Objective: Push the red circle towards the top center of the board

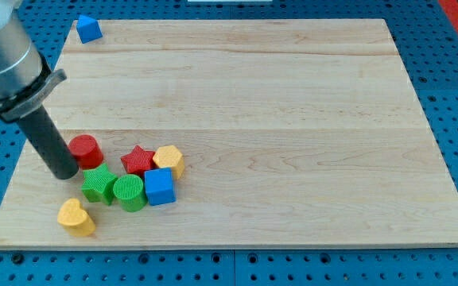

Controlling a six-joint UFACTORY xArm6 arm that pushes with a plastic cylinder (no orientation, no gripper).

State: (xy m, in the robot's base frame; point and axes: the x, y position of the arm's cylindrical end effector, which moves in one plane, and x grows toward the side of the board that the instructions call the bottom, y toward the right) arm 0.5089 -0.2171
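At tool tip's (pixel 64 173) two o'clock, touching: red circle (pixel 85 150). Bare rod, no jaws to spread. Arm cropped at frame's ten o'clock.

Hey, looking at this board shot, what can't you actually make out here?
- Whether my tip touches the red circle: from the one camera view they look flush, no gap is readable.
- The arm above the rod: cut off by the view's top and left edges.
- The green star: its right side is hidden behind the green cylinder.
- The blue block at the view's top left: too small to tell its exact shape.
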